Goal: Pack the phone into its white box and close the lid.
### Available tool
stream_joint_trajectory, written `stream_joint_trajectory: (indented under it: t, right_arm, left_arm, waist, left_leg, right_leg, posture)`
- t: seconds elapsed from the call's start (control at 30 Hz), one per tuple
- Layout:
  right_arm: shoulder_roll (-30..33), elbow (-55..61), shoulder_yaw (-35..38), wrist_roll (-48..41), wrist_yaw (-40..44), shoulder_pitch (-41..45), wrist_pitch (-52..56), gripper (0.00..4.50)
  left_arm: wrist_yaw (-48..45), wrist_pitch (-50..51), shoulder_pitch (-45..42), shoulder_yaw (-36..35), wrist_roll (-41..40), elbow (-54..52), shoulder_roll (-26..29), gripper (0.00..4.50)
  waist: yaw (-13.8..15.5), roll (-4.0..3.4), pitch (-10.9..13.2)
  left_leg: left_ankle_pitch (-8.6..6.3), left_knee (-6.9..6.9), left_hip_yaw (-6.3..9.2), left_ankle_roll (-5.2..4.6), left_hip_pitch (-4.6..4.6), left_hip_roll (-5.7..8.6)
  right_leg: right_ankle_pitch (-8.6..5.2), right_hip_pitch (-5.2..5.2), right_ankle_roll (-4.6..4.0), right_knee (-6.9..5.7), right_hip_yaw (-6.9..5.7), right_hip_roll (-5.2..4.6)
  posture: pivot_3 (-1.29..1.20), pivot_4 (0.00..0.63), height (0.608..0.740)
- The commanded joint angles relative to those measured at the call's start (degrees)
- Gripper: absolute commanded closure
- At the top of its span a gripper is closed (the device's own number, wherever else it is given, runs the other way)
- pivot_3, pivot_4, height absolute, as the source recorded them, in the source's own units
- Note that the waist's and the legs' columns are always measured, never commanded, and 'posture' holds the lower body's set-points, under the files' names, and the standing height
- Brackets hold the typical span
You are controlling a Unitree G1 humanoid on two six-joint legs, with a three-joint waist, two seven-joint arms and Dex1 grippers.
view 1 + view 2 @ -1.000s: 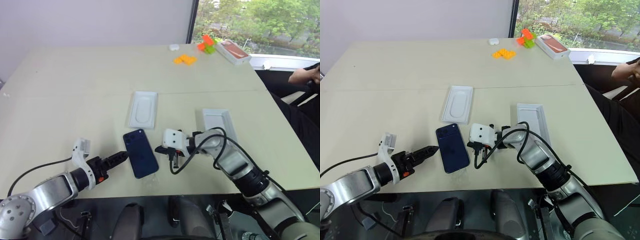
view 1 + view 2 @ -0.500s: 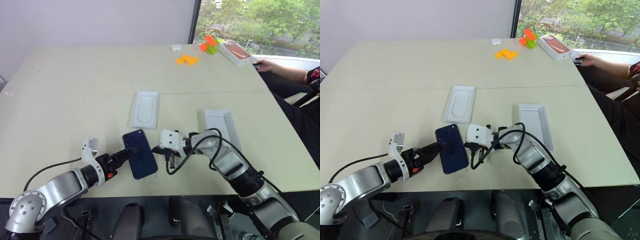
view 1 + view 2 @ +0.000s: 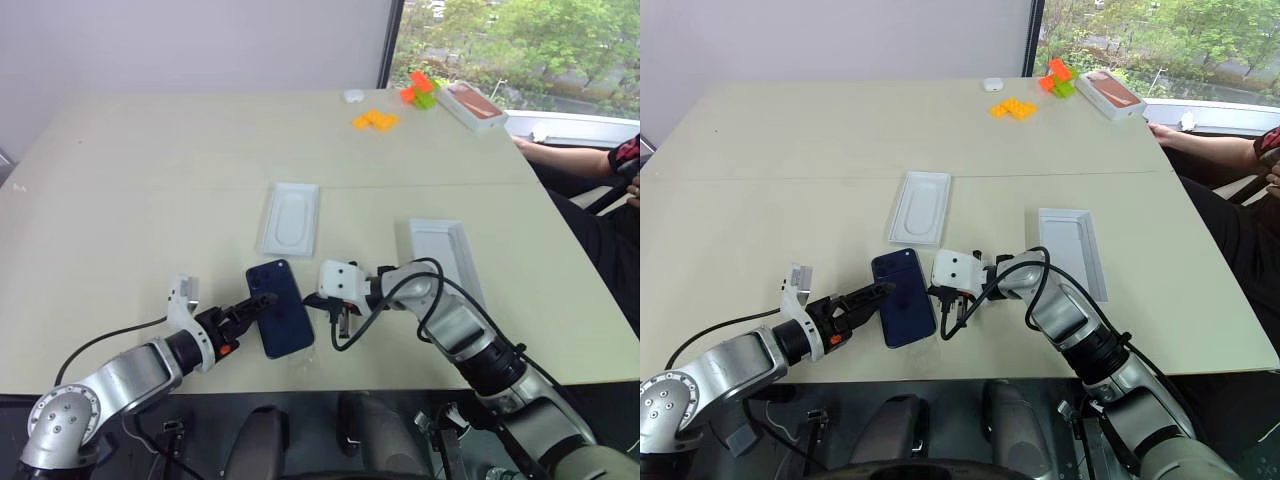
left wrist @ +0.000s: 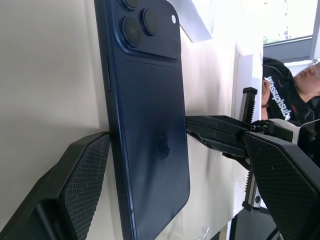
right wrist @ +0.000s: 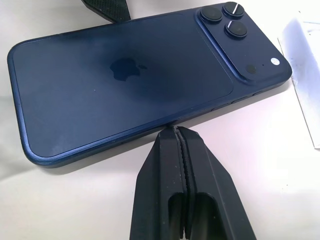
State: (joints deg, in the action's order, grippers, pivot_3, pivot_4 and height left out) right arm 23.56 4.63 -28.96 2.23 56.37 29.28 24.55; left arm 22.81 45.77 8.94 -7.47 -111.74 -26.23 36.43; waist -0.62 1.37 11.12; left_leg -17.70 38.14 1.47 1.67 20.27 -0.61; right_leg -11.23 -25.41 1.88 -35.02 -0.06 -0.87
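Note:
The dark navy phone (image 3: 280,308) lies camera side up near the table's front edge. My left gripper (image 3: 262,299) is open at the phone's left long edge. In the left wrist view its fingers (image 4: 75,190) straddle the phone (image 4: 150,130), one against the edge and one over the back. My right gripper (image 5: 175,131) is shut, its tips against the opposite long edge of the phone (image 5: 125,85). A white tray with a thin rim and an oval recess, seemingly the white box (image 3: 289,218), lies just beyond the phone. To the right lies the plain lid (image 3: 441,252), inside up.
At the back right stand an orange-topped box (image 3: 471,104), orange bricks (image 3: 371,120), red and green bricks (image 3: 418,90) and a small white object (image 3: 351,96). A person's arm (image 3: 565,158) rests by the table's right edge. The table edge (image 3: 300,388) runs close in front of the phone.
My left gripper has moved right, from short of the phone to its left edge. The right gripper stays at the other edge. The person's hand reached toward the orange-topped box.

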Motion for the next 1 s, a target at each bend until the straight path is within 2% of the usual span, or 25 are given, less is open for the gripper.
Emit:
stream_joint_trajectory:
  t: [0.03, 0.4, 1.0]
  right_arm:
    - [-2.0, 2.9, -1.7, -0.9, 0.3, -0.5, -0.4, 4.45]
    - [-1.8, 2.9, -1.3, -0.7, 0.2, -0.8, -0.2, 4.45]
    - [-0.6, 1.5, 0.7, 1.7, -0.6, 0.8, -2.2, 4.45]
  left_arm:
    - [-2.5, 1.6, -0.2, 3.5, -1.3, -3.7, -1.1, 0.0]
    - [-4.4, 0.5, -1.0, 3.6, -1.3, -6.3, -3.3, 0.0]
    - [-1.5, 0.2, 1.7, 1.6, -1.3, -3.3, -0.7, 0.0]
  waist:
    - [0.0, 0.0, 0.0]
    - [0.0, 0.01, 0.0]
    - [-0.2, 0.01, 0.0]
  left_leg:
    - [0.0, 0.0, 0.0, 0.0, 0.0, 0.0]
    - [0.0, 0.0, 0.01, 0.0, 0.04, 0.02]
    - [0.0, -0.01, 0.05, 0.0, 0.07, 0.0]
  right_leg:
    - [0.0, 0.0, 0.0, 0.0, 0.0, 0.0]
    - [0.0, -0.01, 0.0, 0.03, -0.01, -0.03]
    - [-0.01, -0.04, 0.01, 0.07, -0.02, -0.01]
  posture:
    - [0.0, 0.15, 0.733]
    - [0.0, 0.15, 0.733]
    - [0.0, 0.15, 0.733]
